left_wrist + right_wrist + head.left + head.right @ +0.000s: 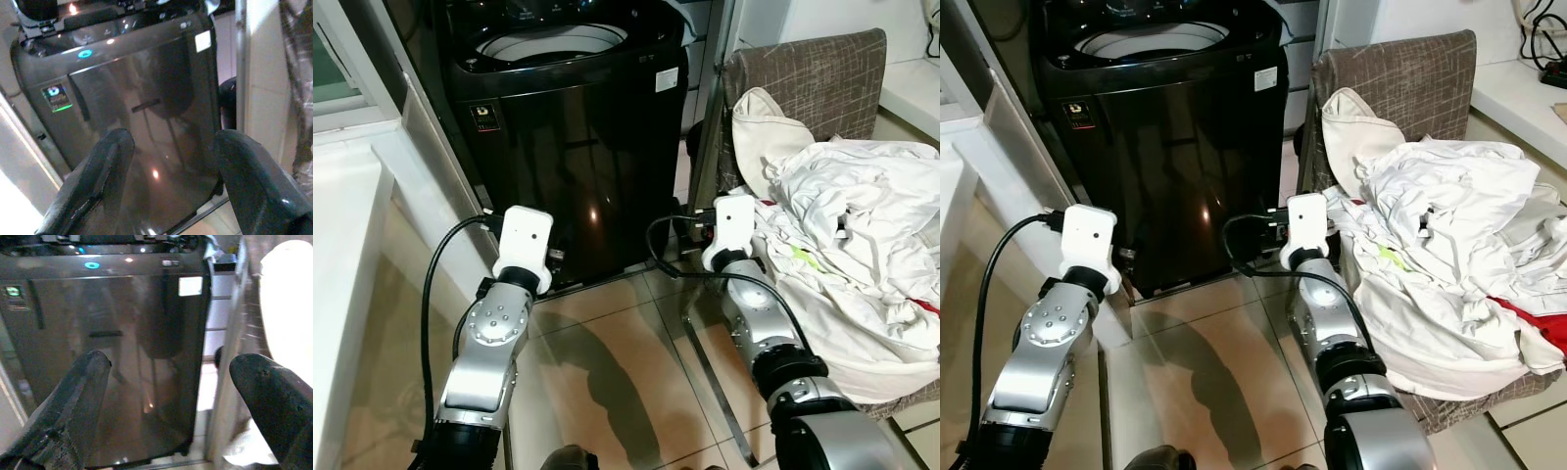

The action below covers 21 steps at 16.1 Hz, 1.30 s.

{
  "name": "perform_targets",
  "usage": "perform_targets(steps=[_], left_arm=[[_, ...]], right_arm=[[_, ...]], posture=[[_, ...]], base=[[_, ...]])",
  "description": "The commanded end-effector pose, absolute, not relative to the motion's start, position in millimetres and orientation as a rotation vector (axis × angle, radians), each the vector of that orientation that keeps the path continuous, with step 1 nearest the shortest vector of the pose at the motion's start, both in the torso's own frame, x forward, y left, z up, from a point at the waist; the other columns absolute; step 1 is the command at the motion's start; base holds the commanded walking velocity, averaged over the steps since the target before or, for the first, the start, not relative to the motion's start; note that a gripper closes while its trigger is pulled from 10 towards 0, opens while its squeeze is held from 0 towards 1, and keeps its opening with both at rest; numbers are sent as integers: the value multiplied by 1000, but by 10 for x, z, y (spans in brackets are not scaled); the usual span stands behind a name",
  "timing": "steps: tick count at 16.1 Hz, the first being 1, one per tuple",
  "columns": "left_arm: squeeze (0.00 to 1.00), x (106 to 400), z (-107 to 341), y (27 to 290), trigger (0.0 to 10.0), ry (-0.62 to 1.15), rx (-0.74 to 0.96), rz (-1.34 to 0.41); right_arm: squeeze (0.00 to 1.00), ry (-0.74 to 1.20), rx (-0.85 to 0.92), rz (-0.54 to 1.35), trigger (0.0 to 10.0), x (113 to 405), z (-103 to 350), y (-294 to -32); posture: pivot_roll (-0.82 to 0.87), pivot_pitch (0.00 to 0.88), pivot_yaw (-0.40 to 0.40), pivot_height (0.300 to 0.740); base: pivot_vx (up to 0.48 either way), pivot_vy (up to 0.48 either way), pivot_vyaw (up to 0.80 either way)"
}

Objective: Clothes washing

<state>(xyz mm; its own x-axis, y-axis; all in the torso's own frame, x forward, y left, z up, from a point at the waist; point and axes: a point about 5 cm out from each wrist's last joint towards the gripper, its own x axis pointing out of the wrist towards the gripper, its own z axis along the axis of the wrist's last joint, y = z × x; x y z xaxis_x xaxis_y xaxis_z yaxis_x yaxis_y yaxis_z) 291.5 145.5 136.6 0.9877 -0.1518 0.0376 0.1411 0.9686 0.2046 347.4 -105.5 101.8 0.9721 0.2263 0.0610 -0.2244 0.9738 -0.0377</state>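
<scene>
Washing machine (570, 127): glossy black top-loader, lid up, on tiled floor (607, 372). Clothes (1440, 264): white, crumpled, heaped on brown chair (1400, 69) beside it. Left claw (171, 161), right claw (171, 396): fingers spread, empty. Wrist views show blue panel light (84, 53).

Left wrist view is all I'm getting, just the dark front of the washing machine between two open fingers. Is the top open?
Observer: Yes. The washing machine has its top open, and the head views show the pale drum rim.
Operator: Where are the clothes?
Observer: A pile of white laundry lies on a brown chair, to the robot's right of the machine.
Operator: Is the other arm holding any?
Observer: No. The right end effector is open and empty, facing the machine beside the pile.
</scene>
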Motion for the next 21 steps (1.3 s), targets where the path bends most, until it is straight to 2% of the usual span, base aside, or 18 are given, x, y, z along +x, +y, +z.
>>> perform_targets(steps=[1, 4, 12, 21], left_arm=[[0, 2923, 1431, 1437, 10000, -87, 212, -150], [0, 2974, 1471, 1428, 10000, -117, 176, -131], [0, 3044, 1630, 1355, 10000, -167, 191, -145], [0, 3081, 1636, 1328, 10000, -178, 170, -134]], right_arm=[[0, -80, -36, 236, 10000, 3493, 1058, -1018], [0, -90, -43, 248, 10000, 3514, 1097, -1015], [0, -107, -42, 241, 10000, 3542, 1150, -1031], [0, -173, -102, 254, 10000, 3589, 1306, -1034]], posture=[[64, 24, 16, 740], [52, 22, 5, 740], [44, 16, 7, 740], [37, 0, -8, 740]], base=[[0, 0, 0], [95, 0, 0], [454, 0, 0], [447, 0, -727]])
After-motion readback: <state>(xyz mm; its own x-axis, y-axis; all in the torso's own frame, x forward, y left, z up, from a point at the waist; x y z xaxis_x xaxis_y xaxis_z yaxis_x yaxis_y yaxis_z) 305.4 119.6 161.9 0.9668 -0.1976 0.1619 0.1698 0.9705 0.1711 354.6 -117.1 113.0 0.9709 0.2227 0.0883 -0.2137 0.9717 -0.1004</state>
